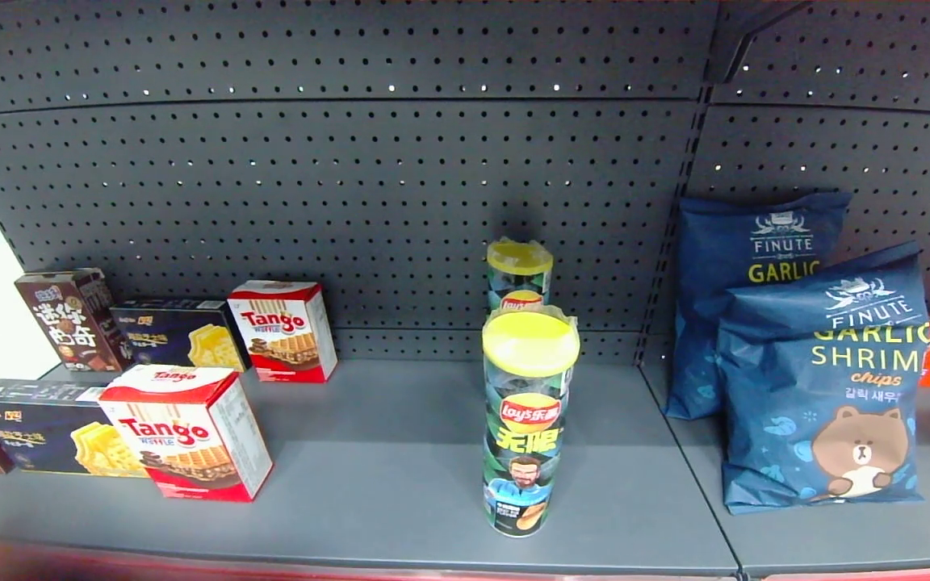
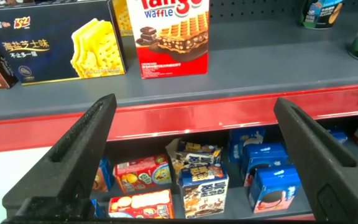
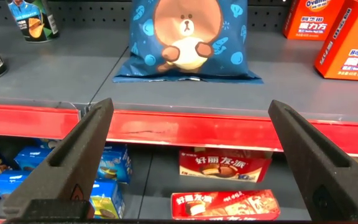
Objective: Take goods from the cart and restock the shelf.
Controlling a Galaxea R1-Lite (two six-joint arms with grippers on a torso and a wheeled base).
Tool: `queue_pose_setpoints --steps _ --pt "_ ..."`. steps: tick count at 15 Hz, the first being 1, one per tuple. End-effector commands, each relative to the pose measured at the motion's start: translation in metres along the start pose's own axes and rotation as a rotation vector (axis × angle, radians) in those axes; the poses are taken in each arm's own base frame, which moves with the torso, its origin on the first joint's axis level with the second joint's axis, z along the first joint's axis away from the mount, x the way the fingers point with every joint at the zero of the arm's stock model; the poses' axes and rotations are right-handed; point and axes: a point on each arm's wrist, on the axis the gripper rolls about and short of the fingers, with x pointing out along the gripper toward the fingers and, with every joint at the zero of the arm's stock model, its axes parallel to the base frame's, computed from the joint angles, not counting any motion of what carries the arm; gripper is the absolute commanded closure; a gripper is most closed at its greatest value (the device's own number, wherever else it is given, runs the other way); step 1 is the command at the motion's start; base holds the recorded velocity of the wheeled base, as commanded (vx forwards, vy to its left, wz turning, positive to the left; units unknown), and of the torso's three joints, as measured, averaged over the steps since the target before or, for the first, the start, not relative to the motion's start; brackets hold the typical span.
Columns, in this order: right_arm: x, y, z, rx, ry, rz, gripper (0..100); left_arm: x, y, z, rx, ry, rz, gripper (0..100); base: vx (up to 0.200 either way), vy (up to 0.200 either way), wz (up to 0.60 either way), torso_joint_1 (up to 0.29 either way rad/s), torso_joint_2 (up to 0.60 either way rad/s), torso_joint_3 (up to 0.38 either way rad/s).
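On the grey shelf (image 1: 400,452) two chip cans with yellow lids stand one behind the other, the front can (image 1: 525,420) near the edge and the rear can (image 1: 518,276) by the back panel. Wafer boxes (image 1: 190,432) and dark biscuit boxes (image 1: 53,424) sit at the left, blue shrimp-chip bags (image 1: 824,387) at the right. My left gripper (image 2: 194,155) is open, below the shelf's red front edge (image 2: 229,109), facing the wafer box (image 2: 173,37). My right gripper (image 3: 191,155) is open too, in front of the blue bag (image 3: 188,40), holding nothing.
Orange boxes (image 3: 344,34) stand at the shelf's far right. A lower shelf holds blue snack boxes (image 2: 269,180), other small boxes (image 2: 201,183) and red boxes (image 3: 225,165). A perforated grey panel (image 1: 352,186) backs the shelf. Bare shelf lies between the wafer boxes and the cans.
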Motion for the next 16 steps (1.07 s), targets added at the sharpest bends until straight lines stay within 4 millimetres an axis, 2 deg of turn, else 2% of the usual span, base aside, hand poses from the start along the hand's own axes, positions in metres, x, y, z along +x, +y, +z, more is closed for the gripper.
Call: queue_pose_setpoints --steps 1,16 --pt "0.0 0.0 0.0001 0.001 -0.002 0.002 0 0.0 0.0 0.0 0.0 0.0 0.0 0 0.0 0.0 0.0 0.0 0.0 0.0" --pt "0.0 0.0 0.0 0.001 0.0 0.0 0 0.0 -0.0001 0.0 0.005 -0.001 -0.003 0 0.0 0.0 0.0 0.0 0.0 0.0"
